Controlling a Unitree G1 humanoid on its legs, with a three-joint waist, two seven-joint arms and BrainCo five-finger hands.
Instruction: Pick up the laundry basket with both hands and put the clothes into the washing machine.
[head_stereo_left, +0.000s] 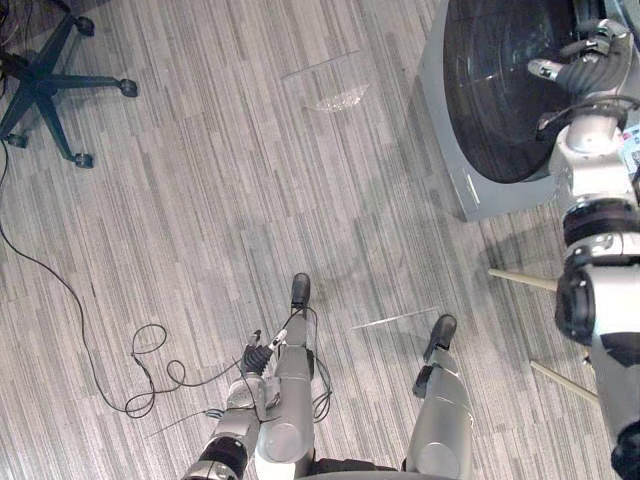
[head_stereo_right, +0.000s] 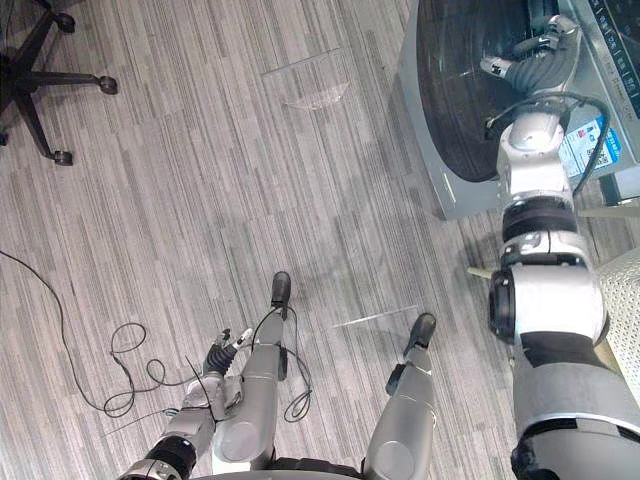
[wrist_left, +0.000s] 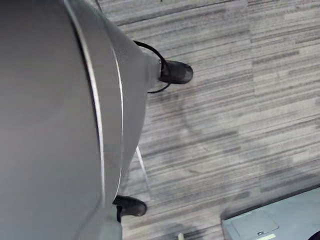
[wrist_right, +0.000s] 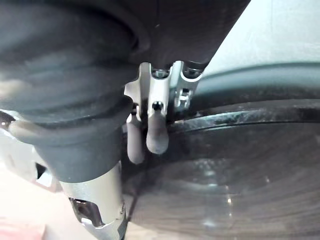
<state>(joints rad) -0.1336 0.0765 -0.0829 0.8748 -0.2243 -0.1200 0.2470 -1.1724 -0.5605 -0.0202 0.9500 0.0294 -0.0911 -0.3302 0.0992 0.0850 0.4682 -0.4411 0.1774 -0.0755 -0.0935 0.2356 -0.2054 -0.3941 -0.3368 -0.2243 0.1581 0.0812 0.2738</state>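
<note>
Washing machine (head_stereo_left: 447, 130) stands at the upper right of the head views, grey front facing out over the striped floor (head_stereo_left: 200, 210), with its big dark round door (head_stereo_left: 495, 95) taking up most of that front. Right hand (head_stereo_left: 588, 68) is up at the door's far edge. Its fingers (wrist_right: 157, 140) reach out fairly straight and a little apart, dark tips laid on the rim of the dark glass, holding nothing. Left hand (head_stereo_left: 258, 357) hangs low beside the robot, near the floor and well apart from the machine. Its fingers are loose and relaxed, and it holds nothing.

Just below the machine, two pale wooden sticks (head_stereo_left: 521, 279) slant across the floor under the right arm. At the right edge of the right eye view a pale meshed thing (head_stereo_right: 623, 320) shows beside that arm. Whether it is the basket, I cannot tell. Far off at the upper left, the dark star-shaped foot of an office chair (head_stereo_left: 45, 88) rests on its castors.
</note>
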